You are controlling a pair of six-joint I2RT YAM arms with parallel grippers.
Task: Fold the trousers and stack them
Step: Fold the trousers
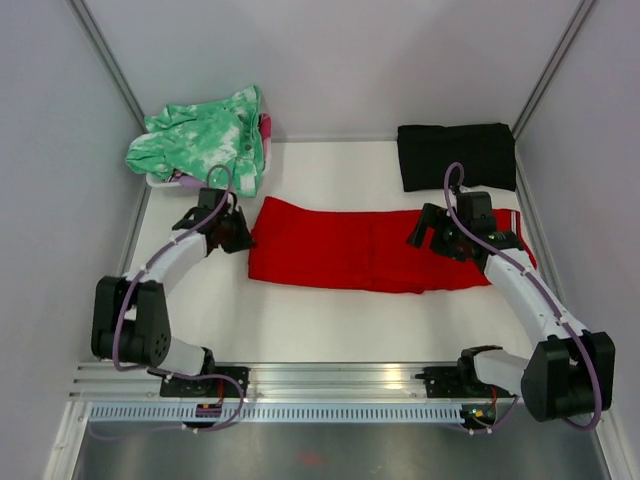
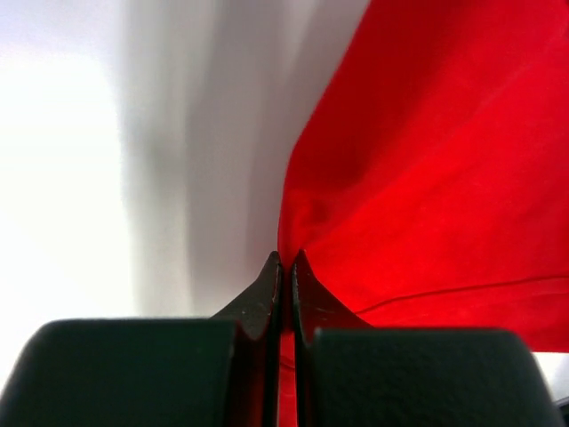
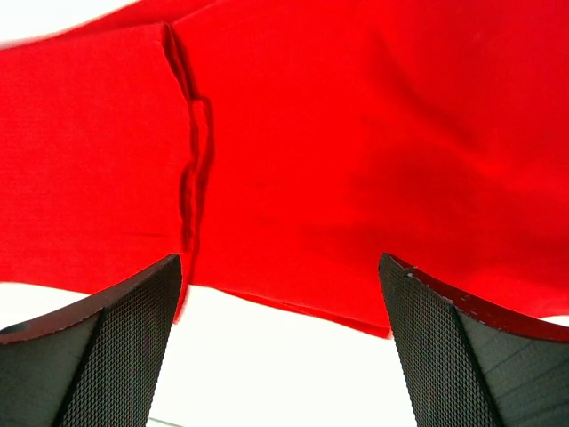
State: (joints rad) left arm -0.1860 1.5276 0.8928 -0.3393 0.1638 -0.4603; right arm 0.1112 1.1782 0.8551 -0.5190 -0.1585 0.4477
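Left claw [image 2: 284,267] is pinched tight, jaws together right on the left-hand end of the trousers [image 1: 360,250]. In the left wrist view there's a sliver of red between the fingers, so I read that as a real grip on the fabric edge, not a close beside it.

Right claw [image 3: 280,263] is the opposite: jaws spread wide, nothing in them, hovering just over the red cloth. A crease in the fabric runs down toward the left finger in that view. In the top view it sits over the right part of the garment, though the arm hides some of that end.

The trousers lie flat as one long red strip across the middle of the surface [image 1: 300,320], and to me they look already doubled lengthwise, leg on leg. The black folded cloth [image 1: 455,155] is in the upper right of the frame, just above the strip's right end. The green-and-white garment [image 1: 205,140] is bunched in the upper left.

My guess at the step: setting up the crosswise fold, one end gripped and the other not yet. Next, I'd say the right claw stays open above the cloth. Meanwhile the left one can pull its edge outward to the left along the surface, then let go. Stacking comes after that, maybe onto the black cloth, but that's only a hunch.
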